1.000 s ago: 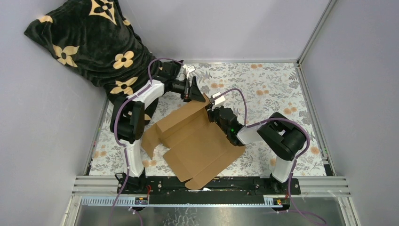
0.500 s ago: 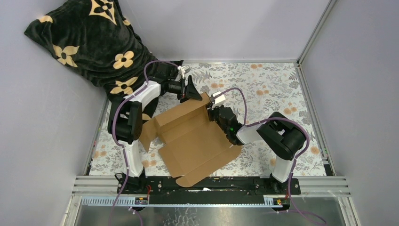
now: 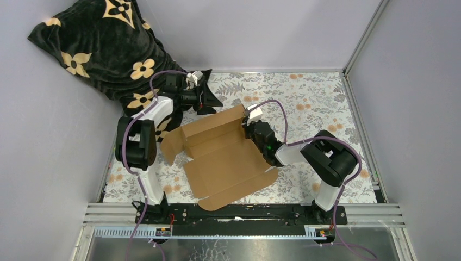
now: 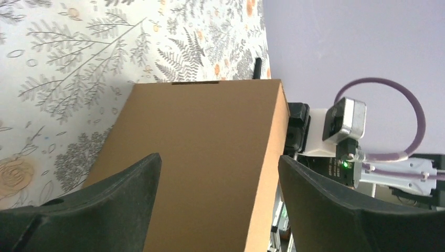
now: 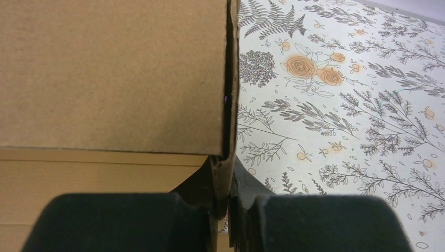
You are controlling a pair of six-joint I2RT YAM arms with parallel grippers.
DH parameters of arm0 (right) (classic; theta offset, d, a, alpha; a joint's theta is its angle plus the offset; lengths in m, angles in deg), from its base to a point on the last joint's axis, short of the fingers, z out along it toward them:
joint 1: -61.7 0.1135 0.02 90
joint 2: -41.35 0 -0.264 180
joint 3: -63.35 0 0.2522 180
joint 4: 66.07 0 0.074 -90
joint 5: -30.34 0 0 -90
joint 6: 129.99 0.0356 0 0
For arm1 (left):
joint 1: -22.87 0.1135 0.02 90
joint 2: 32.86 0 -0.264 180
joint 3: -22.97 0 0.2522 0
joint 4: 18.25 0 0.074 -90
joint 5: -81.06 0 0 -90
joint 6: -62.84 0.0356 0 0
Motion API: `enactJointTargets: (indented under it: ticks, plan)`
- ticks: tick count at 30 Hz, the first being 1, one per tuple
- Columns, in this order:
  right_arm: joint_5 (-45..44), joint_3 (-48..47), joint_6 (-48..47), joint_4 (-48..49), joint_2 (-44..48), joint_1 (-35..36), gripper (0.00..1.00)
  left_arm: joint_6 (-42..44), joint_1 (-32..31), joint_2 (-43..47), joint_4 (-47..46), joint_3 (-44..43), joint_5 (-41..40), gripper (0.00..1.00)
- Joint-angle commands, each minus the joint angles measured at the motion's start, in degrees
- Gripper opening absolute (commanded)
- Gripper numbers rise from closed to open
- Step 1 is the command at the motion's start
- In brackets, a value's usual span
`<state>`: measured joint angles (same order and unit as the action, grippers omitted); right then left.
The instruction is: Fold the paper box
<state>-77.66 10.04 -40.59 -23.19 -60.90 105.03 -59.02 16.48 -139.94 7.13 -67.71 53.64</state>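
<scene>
The paper box (image 3: 223, 157) is a brown cardboard sheet lying half formed on the table, with its far and right walls raised. My right gripper (image 3: 245, 127) is shut on the upright right wall at its far corner. In the right wrist view the cardboard edge (image 5: 229, 105) runs down between the pinched fingers of that gripper (image 5: 226, 195). My left gripper (image 3: 213, 97) hovers open behind the far wall, clear of it. From the left wrist a brown panel (image 4: 199, 157) fills the gap ahead of the wide-open left gripper (image 4: 220, 176), untouched.
A dark blanket with cream flowers (image 3: 98, 49) is heaped at the back left, right beside the left arm. Grey walls close in the flowered table cloth (image 3: 310, 98). A metal rail (image 3: 244, 209) runs along the near edge. A small black part of the table's edge frame shows beyond the panel.
My left gripper has drawn back to the left, away from the far wall it was at. The box has shifted and turned slightly leftward. The right gripper keeps its pinch on the wall.
</scene>
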Motion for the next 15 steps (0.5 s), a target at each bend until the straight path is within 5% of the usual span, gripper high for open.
enactJointTargets:
  ticks: [1, 15]
  plan:
    - [-1.39, 1.23, -3.26, -2.16, 2.33, -0.59, 0.0, -2.26, 0.7, -0.27, -2.97, 0.05, -4.42, 0.88]
    - [-0.77, -2.73, -8.36, -1.0, -2.21, -2.51, 0.0, -2.41, -5.63, -14.24, -2.53, -3.87, -5.36, 0.84]
